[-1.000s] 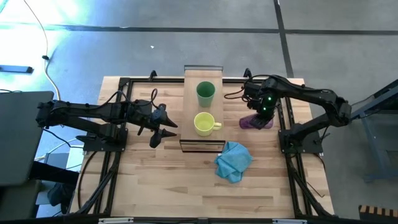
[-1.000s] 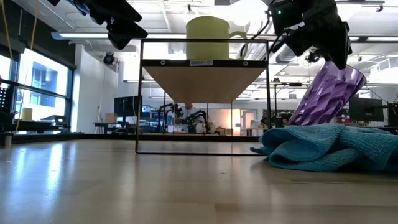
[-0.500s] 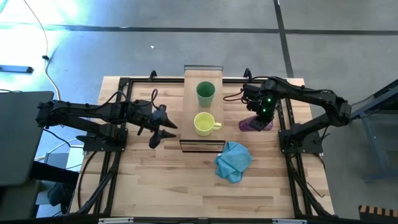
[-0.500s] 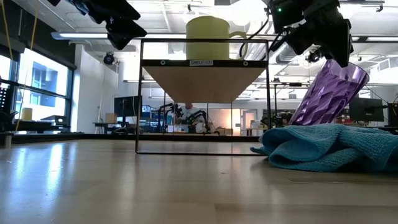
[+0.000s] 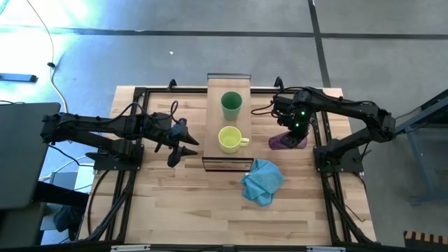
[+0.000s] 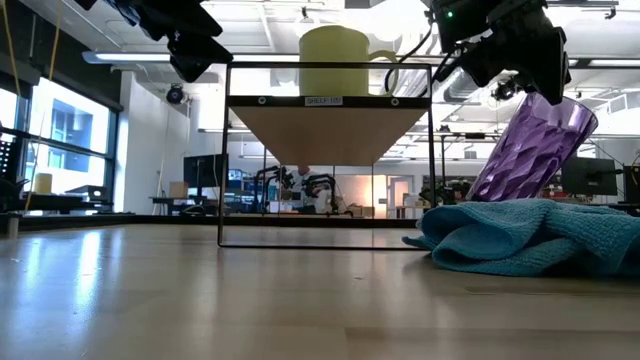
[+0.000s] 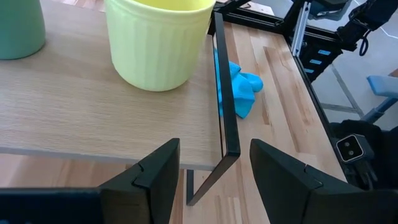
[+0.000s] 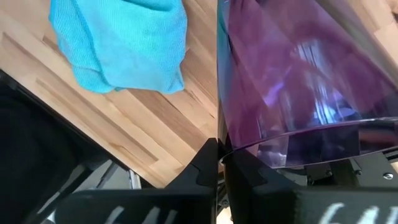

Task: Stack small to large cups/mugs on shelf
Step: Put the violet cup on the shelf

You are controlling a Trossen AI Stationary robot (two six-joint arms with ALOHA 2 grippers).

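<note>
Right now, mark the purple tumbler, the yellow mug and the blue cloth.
purple tumbler (image 6: pixel 530 150), low view, on its ribbed side wall.
yellow mug (image 5: pixel 228 139), high view, inside its round mouth.
blue cloth (image 5: pixel 262 180), high view, middle of the crumpled heap.

The yellow mug (image 6: pixel 342 61) stands on the shelf (image 6: pixel 329 99). To the right, the right gripper (image 6: pixel 528 60) pinches the rim of the tilted purple tumbler (image 6: pixel 528 152), behind a blue cloth (image 6: pixel 527 236). The left gripper (image 6: pixel 190 45) hangs upper left.

A wooden table (image 5: pixel 175 203) carries a raised shelf (image 5: pixel 214 126), a crumpled blue cloth (image 5: pixel 262 180) and a tilted purple tumbler (image 5: pixel 285 141). On the shelf stand a yellow mug (image 5: pixel 230 139) and a green cup (image 5: pixel 232 104).
</note>
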